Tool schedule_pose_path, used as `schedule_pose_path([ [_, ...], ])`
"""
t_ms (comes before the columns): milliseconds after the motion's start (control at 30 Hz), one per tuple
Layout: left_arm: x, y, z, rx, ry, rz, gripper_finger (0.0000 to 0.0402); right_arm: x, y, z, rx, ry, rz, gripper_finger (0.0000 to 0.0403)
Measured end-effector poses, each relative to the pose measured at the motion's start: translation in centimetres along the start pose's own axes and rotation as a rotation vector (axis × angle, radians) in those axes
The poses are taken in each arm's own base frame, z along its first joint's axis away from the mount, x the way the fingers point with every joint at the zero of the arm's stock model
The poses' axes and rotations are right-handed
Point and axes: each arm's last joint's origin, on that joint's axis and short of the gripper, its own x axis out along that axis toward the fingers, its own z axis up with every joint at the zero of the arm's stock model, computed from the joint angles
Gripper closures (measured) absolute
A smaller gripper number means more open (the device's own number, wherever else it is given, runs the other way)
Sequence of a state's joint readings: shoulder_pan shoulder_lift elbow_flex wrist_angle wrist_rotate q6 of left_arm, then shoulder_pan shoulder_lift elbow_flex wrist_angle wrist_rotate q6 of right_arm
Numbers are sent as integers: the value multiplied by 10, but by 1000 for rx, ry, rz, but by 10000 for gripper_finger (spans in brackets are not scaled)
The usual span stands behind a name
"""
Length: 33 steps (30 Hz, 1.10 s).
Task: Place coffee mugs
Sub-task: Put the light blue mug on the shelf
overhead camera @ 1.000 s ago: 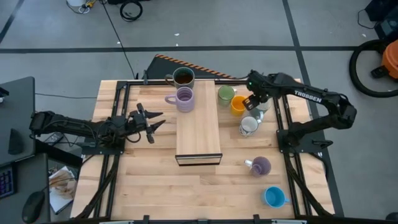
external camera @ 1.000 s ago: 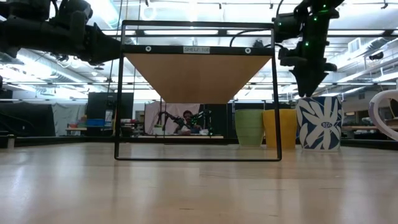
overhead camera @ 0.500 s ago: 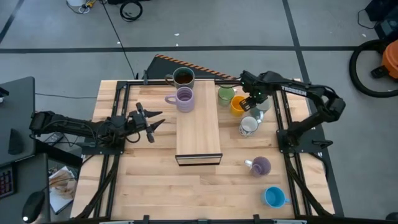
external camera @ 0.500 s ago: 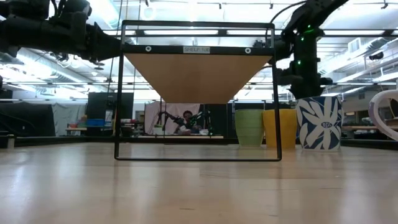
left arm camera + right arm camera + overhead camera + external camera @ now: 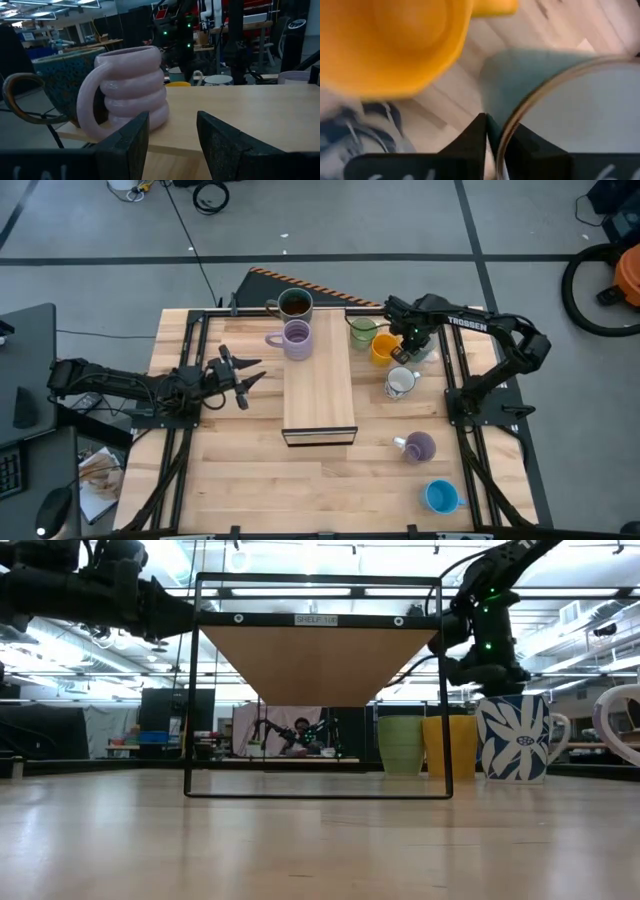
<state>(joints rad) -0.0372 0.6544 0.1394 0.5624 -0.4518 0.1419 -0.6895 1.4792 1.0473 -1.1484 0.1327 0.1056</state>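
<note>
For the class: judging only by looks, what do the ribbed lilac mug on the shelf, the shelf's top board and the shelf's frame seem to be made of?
The ribbed lilac mug looks like glazed ceramic: its stacked rings carry soft glossy highlights. The top board looks like light wood or plywood with a matte finish, as faint grain lines run along it. The frame looks like thin black-painted metal bars, though coated plastic cannot be ruled out.

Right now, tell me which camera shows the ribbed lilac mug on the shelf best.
The left wrist view: the ribbed lilac mug is large and near, its stacked rings and handle clear, just beyond the left gripper's open fingers. The high view shows only its rim and handle from above, on the shelf top. The low and right wrist views do not show it.
</note>
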Motion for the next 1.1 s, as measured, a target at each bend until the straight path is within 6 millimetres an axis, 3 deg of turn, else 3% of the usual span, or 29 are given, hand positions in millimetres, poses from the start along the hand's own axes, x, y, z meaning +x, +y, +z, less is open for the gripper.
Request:
schedule_pose_path([
  [200,0,0,-1,-20,13,-5,230,0,0,-5,-299,51,11,368],
  [467,0,-1,-4,-29,34,-8,230,-1,-1,-8,-611,84,20,349],
  [733,0,-1,-5,-29,48,-10,230,-1,-1,-10,-560,103,0,336],
  [1100,0,-1,-5,-28,49,-9,230,-1,-3,-11,-435,120,-78,273],
])
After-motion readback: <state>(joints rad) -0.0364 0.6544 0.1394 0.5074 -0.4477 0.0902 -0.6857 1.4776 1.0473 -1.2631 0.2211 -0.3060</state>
